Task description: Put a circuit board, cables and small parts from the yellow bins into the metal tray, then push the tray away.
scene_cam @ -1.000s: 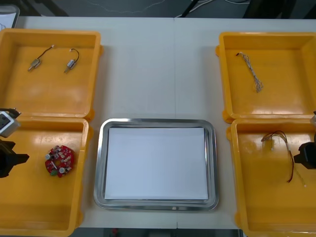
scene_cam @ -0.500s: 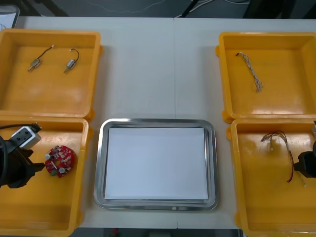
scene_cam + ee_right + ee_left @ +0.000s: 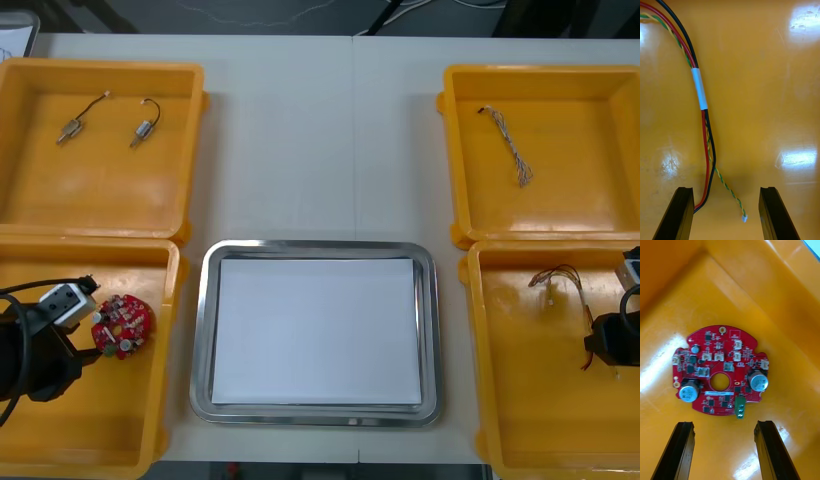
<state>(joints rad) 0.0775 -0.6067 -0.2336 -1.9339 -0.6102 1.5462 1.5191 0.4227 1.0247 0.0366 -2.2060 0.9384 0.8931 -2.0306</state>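
Now the left gripper (image 3: 72,350) has come in from the table's left edge over the last second and sits inside the near-left yellow bin (image 3: 165,410), just beside the circuit board (image 3: 120,325), so the first pick looks set up but not made. Its fingers stand apart and hold nothing; in the left wrist view the board lies flat on the bin floor just ahead of the fingertips, not yet between them. The right gripper (image 3: 605,345) has edged a little inward over the near-right yellow bin (image 3: 482,390), also spread wide and empty, with the red and black cable (image 3: 570,285) running past 1 finger and a thin green-yellow strand ending between the 2. The metal tray (image 3: 320,246), white inside, has nothing in it, so the task is at its very start. The board is round and red with a centre hole, notched rim, 2 silver cans (image 3: 689,393) and a green terminal block (image 3: 739,407) at the edge nearest the fingers. The cable is a loose bundle of red, black and twisted leads bound by a white sleeve (image 3: 700,90); it will probably flop when lifted.
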